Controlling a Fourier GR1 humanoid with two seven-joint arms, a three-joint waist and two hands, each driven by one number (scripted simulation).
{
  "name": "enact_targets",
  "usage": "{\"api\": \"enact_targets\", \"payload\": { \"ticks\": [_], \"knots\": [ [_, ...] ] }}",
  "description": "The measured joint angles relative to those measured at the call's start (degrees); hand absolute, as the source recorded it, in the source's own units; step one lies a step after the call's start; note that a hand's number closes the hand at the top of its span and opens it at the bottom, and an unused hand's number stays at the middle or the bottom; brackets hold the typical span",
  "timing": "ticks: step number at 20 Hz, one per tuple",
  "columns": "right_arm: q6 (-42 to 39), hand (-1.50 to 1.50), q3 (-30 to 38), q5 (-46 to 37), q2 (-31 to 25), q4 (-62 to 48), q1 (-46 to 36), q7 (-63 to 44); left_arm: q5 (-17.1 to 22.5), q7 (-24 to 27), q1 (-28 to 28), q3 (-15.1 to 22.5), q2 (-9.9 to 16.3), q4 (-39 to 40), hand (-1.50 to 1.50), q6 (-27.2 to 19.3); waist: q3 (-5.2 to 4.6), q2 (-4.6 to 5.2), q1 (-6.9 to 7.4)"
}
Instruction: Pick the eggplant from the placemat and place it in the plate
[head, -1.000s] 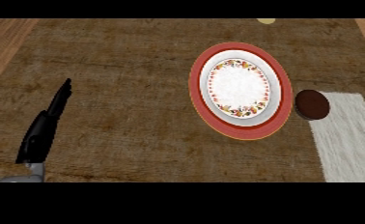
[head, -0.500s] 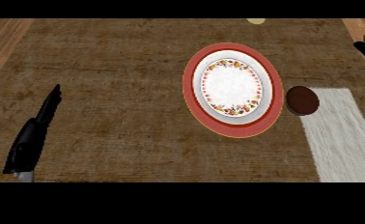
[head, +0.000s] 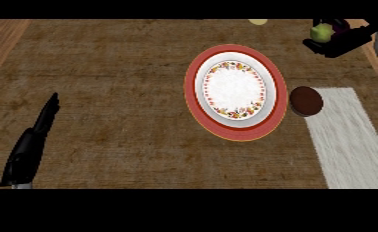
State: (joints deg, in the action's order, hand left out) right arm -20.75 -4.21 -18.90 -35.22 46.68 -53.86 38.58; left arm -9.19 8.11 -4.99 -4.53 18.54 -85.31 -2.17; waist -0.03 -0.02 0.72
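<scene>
The plate (head: 235,92), white with a flowered band and a wide red rim, lies on the brown counter right of the middle, with nothing on it. At the top right my right hand (head: 341,44) is curled round the eggplant (head: 322,32). Only the eggplant's green cap and a little dark purple skin show. Hand and eggplant sit up and to the right of the plate, apart from it. The white placemat (head: 345,141) lies along the right edge. My left hand (head: 35,141) rests open at the lower left, fingers straight.
A dark brown round object (head: 305,101) sits at the placemat's left edge, just right of the plate. A small pale yellow thing (head: 258,21) shows at the top edge. A lighter wooden strip (head: 9,33) runs down the far left.
My right hand has come into view at the top right with the eggplant in it. Plate, brown object and placemat have shifted slightly left in the view. The left hand sits lower.
</scene>
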Motion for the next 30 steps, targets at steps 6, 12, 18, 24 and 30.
{"api": "enact_targets", "payload": {
  "ticks": [6, 12, 18, 24, 30],
  "knots": [
    [-0.47, 1.5, -4.26, -3.05, 7.48, 5.0, 0.2, -9.24, -0.39, -1.36, 0.55, -0.15, -0.42, -0.52, 0.0, 0.39, -0.01, -0.09, -0.35],
    [0.2, 1.5, -7.97, -7.32, 13.58, 6.88, 2.15, -13.84, -0.43, -0.82, -0.13, -1.15, -0.47, -0.53, 0.0, 1.05, 0.02, -0.02, -0.29],
    [1.47, -1.5, -8.17, -7.98, 21.06, 2.96, 3.99, -19.27, -1.45, 0.05, 0.38, -0.75, -1.46, 0.27, 0.0, 0.76, 0.02, 0.13, -0.01],
    [4.71, -1.5, -6.65, -10.04, 25.04, -2.4, 4.4, -20.9, -1.75, -2.0, 1.09, -1.42, -1.51, -0.98, 0.0, 1.47, 0.04, 0.15, -0.05],
    [6.71, -1.5, 0.29, -4.88, 27.11, -3.66, 4.29, -19.68, -2.0, -1.05, 0.05, -1.56, -2.08, -1.38, 0.0, 1.69, 0.05, 0.15, -0.09]
  ]
}}
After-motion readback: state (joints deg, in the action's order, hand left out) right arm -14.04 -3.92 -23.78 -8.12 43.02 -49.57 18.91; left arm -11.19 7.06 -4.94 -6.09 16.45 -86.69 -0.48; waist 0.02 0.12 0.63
